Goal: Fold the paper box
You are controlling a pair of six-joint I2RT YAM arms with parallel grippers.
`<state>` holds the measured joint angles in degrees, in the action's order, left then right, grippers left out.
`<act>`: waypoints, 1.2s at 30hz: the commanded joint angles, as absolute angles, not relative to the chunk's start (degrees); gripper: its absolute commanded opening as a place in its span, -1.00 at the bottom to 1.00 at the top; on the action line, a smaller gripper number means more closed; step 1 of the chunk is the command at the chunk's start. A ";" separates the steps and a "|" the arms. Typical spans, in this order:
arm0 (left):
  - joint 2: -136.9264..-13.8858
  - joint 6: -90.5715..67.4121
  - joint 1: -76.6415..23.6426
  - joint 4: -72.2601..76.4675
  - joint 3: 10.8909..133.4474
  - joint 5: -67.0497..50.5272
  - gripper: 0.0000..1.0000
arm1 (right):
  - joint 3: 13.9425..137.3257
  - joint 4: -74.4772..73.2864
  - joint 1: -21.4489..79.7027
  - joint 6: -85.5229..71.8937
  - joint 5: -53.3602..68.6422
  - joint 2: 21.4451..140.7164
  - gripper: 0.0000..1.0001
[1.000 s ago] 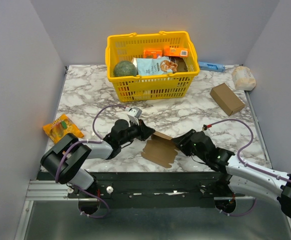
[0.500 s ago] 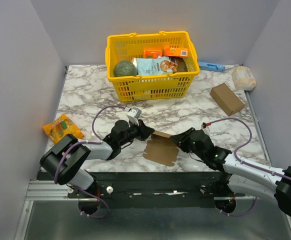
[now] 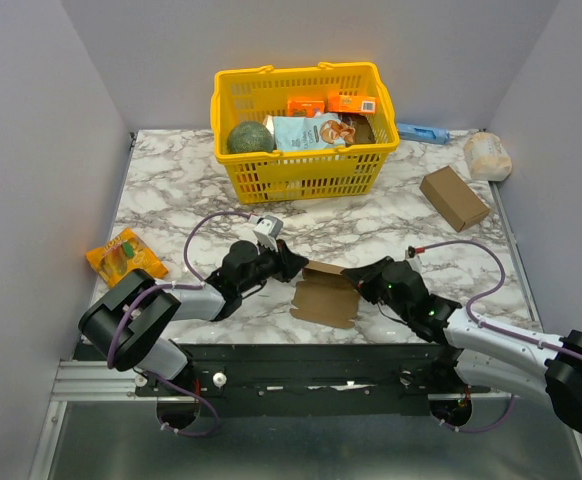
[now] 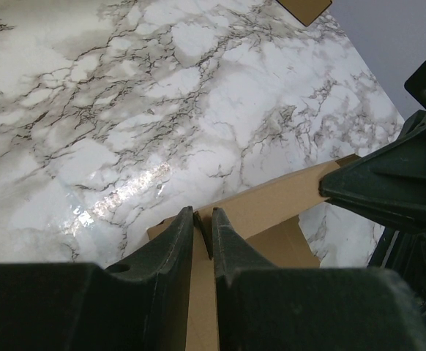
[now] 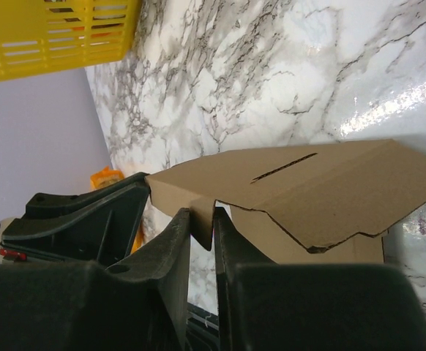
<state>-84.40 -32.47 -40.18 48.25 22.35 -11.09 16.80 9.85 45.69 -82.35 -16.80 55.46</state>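
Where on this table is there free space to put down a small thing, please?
The table is bare between the yellow basket and the snack packet, and in the strip between the basket and the paper box. It is crowded at the near middle, where the left gripper and right gripper pinch the paper box.

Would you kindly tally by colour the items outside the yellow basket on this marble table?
Brown: 2, flat creased cardboard piece, blocky cardboard carton
Orange: 1, crinkly snack packet
Blue: 1, slim pack
Cream: 1, wrapped bundle
Total: 5
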 commanded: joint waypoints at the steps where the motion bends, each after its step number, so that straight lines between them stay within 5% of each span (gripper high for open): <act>1: -86.22 -30.23 -41.57 35.68 19.60 -12.74 -0.55 | 15.12 12.39 45.61 -84.72 -20.12 56.60 -0.99; 11: -87.10 -30.06 -41.66 32.45 21.88 -10.55 -0.56 | 12.22 13.45 45.53 -85.62 -21.01 56.87 -0.99; 15: -86.92 -29.71 -41.66 28.75 24.34 -7.39 -0.60 | 13.70 8.19 45.53 -81.83 -20.92 54.07 -0.34; 16: -86.84 -29.62 -41.66 28.04 24.78 -6.51 -0.60 | 13.80 7.13 45.61 -80.87 -21.09 53.18 -0.04; 20: -86.31 -29.27 -41.66 25.67 26.45 -4.31 -0.60 | 14.06 1.33 45.62 -74.91 -20.40 48.79 0.41; 36: -87.45 -28.39 -41.75 24.96 27.25 -3.69 -0.60 | 18.45 -6.06 48.16 -69.52 -21.44 57.90 0.24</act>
<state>-84.42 -31.83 -41.52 37.67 28.91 -6.87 14.96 -4.10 47.44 -69.95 -18.35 53.63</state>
